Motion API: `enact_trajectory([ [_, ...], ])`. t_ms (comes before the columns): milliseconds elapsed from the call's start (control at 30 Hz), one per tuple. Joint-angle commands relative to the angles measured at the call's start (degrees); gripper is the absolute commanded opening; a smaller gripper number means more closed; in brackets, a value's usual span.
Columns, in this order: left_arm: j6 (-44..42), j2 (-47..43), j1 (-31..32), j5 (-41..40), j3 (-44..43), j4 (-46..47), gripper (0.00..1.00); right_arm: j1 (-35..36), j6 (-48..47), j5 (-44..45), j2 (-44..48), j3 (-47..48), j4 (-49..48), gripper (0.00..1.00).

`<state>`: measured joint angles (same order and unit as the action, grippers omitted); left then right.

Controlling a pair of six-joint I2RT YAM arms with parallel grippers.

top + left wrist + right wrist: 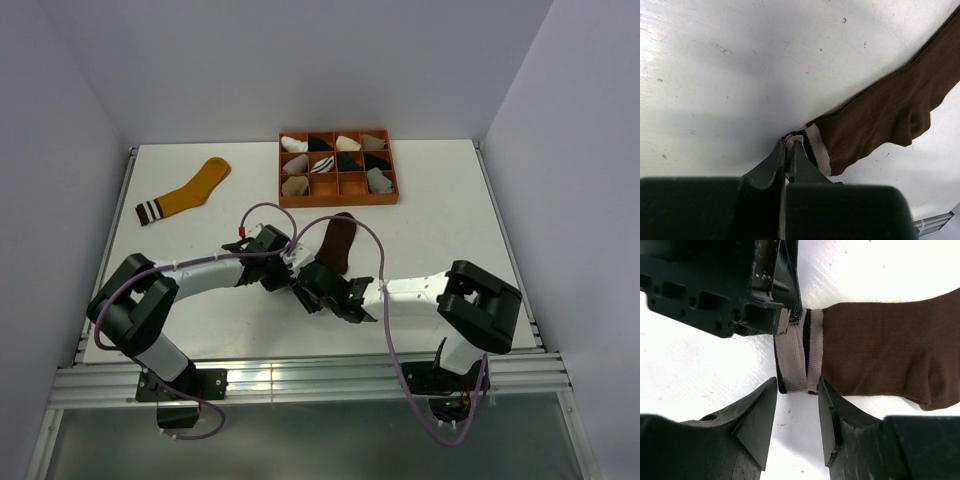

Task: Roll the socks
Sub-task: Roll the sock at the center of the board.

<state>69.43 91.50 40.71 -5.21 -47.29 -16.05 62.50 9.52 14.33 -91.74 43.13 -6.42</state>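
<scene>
The dark brown sock [338,241] lies flat in the middle of the table, its striped cuff [796,360] toward the arms. My left gripper [292,262] is shut on one corner of that cuff [812,146], its tips [788,146] pinching the fabric. My right gripper [322,283] is open, its fingertips [796,385] straddling the other end of the cuff, just short of it. The mustard-yellow sock [185,192] lies flat at the far left. The grey sock is in the orange tray at the back.
An orange compartment tray [338,187] with several small rolled sock bundles stands at the back, just beyond the brown sock's toe. Both arms meet close together near the table's middle. The left gripper body [725,285] fills the right wrist view's top left.
</scene>
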Motion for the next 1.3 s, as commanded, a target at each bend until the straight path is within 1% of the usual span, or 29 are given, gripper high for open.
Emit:
enact_trajectory([
  [0, -1.0, 0.8, 0.3, 0.4, -1.2, -2.1, 0.0, 0.5, 0.5, 1.1, 3.5, 3.1, -1.8, 0.46],
  [167, -1.0, 1.0, 0.3, 0.4, -1.2, -2.1, 0.0, 0.7, 0.4, 0.6, 4.7, 2.7, -2.7, 0.45],
  [300, -1.0, 1.2, 0.3, 0.6, -1.3, -1.9, 0.0, 0.8, 0.4, -2.5, 5.6, 2.4, -3.9, 0.45],
  [433, -0.9, 1.0, 0.2, 0.7, -1.3, -1.8, 0.0, 0.8, 0.6, -3.7, 3.9, 2.9, -3.7, 0.43],
  [700, -1.0, 0.9, 0.2, 0.6, -1.1, -2.0, 0.0, 0.8, 1.3, -1.9, -0.8, 2.7, -4.1, 0.41],
  [1033, -1.1, 0.8, 0.3, 0.6, -1.2, -2.1, 0.0, 0.8, 1.4, -1.2, -3.9, 3.8, -2.6, 0.41],
  [1267, -1.0, 0.5, 0.3, 0.8, -1.4, -2.2, 0.0, 0.8, 1.4, -0.4, -6.4, 3.8, -1.7, 0.34],
])
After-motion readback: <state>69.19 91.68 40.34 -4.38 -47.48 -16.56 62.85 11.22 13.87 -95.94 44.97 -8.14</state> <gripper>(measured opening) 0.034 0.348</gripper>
